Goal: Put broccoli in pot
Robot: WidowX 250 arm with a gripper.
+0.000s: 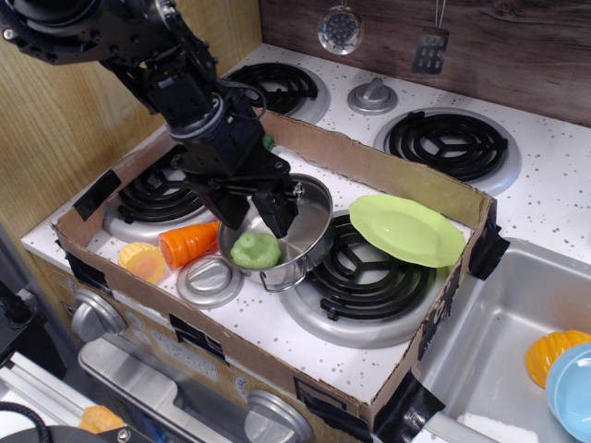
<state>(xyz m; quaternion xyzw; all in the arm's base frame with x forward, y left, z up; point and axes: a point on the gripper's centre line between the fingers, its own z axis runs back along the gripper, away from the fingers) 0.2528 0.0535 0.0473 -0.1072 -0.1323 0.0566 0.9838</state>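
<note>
The light-green lumpy broccoli lies inside the shiny steel pot, near its front-left wall. The pot stands between the two front burners inside the cardboard surround. My black gripper hangs just above the broccoli, over the pot's left part, with its fingers spread and nothing between them. The arm covers the pot's back-left rim.
An orange carrot piece, a yellow-orange toy and a silver stove knob lie left and in front of the pot. A lime-green plate leans at its right. Cardboard walls ring the front burners. A sink is at right.
</note>
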